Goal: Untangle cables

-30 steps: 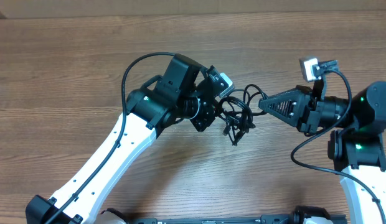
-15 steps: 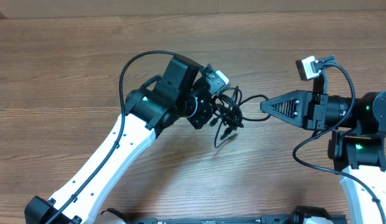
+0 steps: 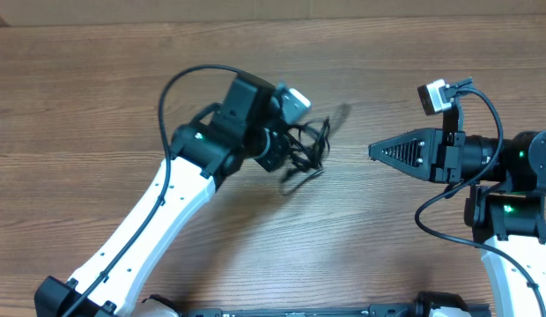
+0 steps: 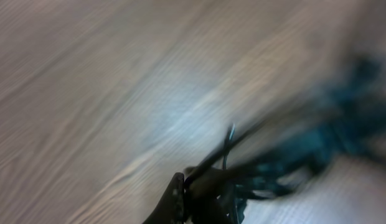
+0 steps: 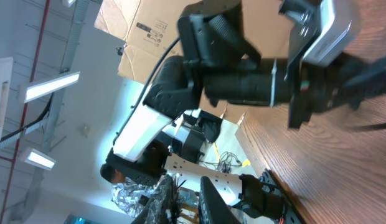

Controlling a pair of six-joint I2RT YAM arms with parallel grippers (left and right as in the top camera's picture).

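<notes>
- Two arms showed in the overhead view. The left gripper was clamped tight on the cables, and the knotted bundle bunched just beyond its fingertips, with one loop trailing below them in the air. The right gripper had its tips drawn together to a point with nothing between them. The bundle lay well apart from those tips, straight ahead of them.
- The left wrist view was badly blurred. The left gripper showed only as a dark shape at the bottom edge, with cables running out from its fingers to the right. I could not tell which strand was pinched.
- In the right wrist view, the right gripper was empty at the bottom edge. The left arm filled the space ahead of its fingers, and no cable could be made out for certain.
- By my judgement, the step in hand was pulling the knot apart, with one end anchored and the other free. The next move likely called for the right fingers to open, reach to a loose loop beside the left fingertips, and pinch a single strand.
</notes>
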